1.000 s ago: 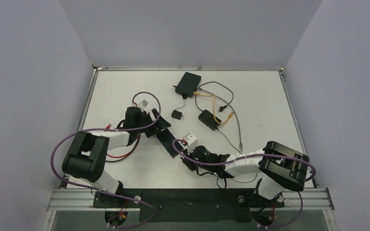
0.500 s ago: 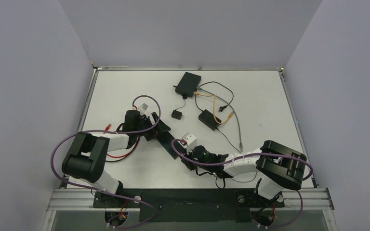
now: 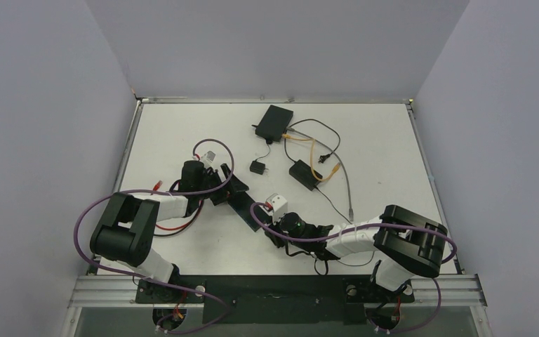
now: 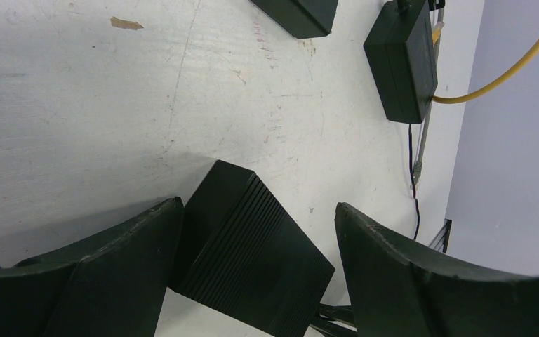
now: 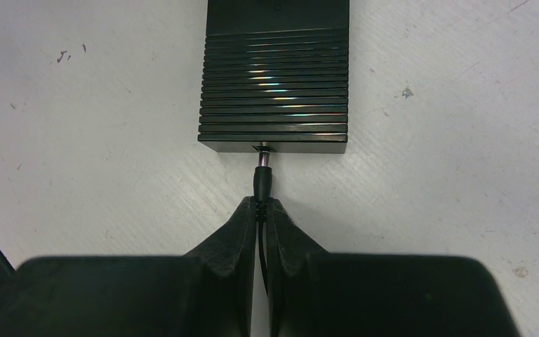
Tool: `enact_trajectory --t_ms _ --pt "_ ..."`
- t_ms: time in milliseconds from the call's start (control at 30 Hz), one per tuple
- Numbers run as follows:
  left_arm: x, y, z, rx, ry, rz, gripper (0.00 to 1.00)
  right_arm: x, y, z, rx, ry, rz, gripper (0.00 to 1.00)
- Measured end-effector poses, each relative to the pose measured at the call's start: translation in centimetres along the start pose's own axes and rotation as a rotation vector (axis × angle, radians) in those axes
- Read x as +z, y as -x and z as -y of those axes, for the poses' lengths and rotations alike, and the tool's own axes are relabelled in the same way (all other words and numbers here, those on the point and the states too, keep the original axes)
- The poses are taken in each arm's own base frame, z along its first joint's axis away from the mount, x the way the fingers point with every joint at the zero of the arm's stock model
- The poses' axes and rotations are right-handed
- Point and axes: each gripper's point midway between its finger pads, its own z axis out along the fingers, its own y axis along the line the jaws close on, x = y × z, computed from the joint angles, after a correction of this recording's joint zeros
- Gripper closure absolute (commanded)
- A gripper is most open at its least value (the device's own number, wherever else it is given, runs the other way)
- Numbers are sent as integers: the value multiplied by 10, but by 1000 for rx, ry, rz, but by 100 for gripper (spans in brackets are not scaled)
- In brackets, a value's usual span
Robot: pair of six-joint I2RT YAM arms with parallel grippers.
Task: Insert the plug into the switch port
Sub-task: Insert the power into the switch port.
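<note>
Now right hand (image 5: 262, 203) clenched on plug (image 5: 262, 179) at the switch (image 5: 274, 70) port (left hand (image 4: 258, 207) released, astride the switch)

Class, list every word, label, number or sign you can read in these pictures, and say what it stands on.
None: no readable text in any view. The ribbed black switch, the plug, the black box at the far edge and the white table show no legible print.
</note>
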Motion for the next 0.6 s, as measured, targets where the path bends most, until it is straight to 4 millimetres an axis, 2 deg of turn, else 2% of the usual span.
enact_trajectory --t_ms 600 --pt "0 0 0 2 0 2 23 -1 3 3 -11 -17 12 100"
